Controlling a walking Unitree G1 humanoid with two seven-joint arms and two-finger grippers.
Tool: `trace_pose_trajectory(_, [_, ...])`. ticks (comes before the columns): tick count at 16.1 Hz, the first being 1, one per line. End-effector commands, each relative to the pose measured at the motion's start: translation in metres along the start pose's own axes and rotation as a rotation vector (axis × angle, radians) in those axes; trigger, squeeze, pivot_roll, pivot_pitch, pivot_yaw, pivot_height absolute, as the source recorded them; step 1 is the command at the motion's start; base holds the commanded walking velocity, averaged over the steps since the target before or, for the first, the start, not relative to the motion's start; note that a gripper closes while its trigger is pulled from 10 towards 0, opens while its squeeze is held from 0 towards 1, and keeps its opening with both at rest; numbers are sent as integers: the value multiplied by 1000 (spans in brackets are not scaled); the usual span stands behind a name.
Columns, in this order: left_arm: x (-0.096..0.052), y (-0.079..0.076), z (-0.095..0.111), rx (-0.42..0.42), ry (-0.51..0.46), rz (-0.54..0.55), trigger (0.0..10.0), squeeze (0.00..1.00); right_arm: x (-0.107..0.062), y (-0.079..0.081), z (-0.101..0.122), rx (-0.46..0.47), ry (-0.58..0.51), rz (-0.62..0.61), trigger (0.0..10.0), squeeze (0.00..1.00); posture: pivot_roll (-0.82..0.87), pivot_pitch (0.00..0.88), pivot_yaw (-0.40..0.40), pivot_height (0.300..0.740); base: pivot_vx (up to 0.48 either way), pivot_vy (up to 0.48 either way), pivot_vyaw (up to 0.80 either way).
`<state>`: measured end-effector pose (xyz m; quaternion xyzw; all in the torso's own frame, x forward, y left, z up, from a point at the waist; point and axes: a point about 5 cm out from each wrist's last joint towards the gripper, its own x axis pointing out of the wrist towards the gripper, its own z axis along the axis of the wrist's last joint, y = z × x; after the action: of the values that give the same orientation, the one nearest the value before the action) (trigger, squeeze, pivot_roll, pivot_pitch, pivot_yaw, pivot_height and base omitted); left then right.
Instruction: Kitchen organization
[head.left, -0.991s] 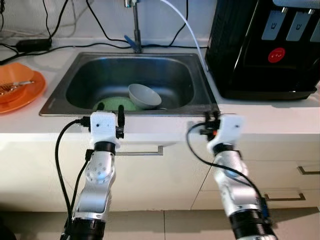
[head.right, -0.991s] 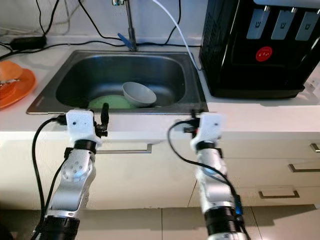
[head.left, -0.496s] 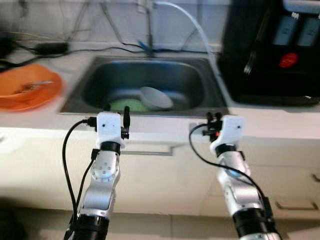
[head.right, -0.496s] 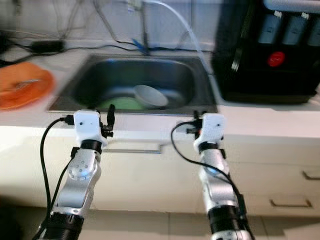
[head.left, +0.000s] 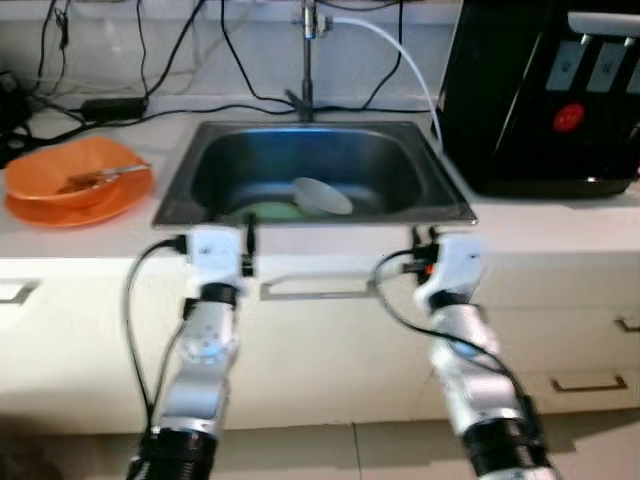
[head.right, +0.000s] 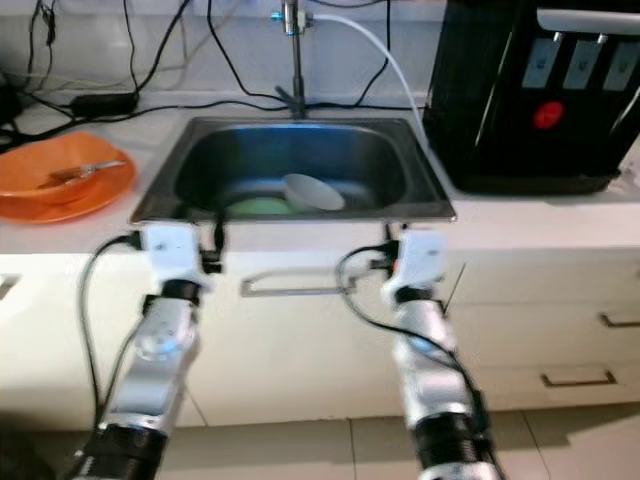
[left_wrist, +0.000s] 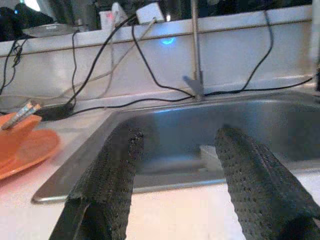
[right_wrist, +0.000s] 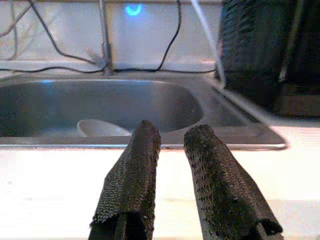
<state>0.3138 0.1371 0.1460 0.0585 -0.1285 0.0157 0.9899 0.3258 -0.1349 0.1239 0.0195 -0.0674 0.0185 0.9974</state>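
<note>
Sink (head.left: 200, 185) in our tabletop (head.left: 80, 245) holds a grey bowl (head.left: 322, 196) tipped against a green plate (head.left: 268, 210). Our left hand (head.left: 243, 240) hovers spread at its front rim, our right hand (head.left: 425, 240) narrowly parted, empty. An orange bowl (head.left: 70, 175) with utensils sits on an orange plate (head.left: 60, 210) left.

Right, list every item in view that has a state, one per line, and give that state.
left gripper: open, empty, held at the counter's front edge.
right gripper: fingers a narrow gap apart, empty.
grey bowl: tilted on its side in the sink.
green plate: lying flat on the sink floor.
orange bowl: upright on an orange plate, with a utensil resting in it.
faucet: no water running.
</note>
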Motion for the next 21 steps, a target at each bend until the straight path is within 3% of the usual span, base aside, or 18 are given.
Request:
trace_pose_trajectory(1, [1, 7, 0, 8, -5, 16, 10000, 0, -1, 6, -3, 15, 10, 9, 10000, 0, 47, 20, 9, 740, 0, 480, 0])
trace_pose_trajectory(12, [-1, 6, -1, 5, 4, 26, 10000, 0, -1, -2, -2, 6, 7, 0, 10000, 0, 44, 43, 3, 740, 0, 475, 0])
trace_pose_trajectory(21, [-3, 3, -1, 16, 1, 5, 10000, 0, 1, 1, -3, 25, 15, -1, 10000, 0, 59, 46, 1, 740, 0, 0, 0])
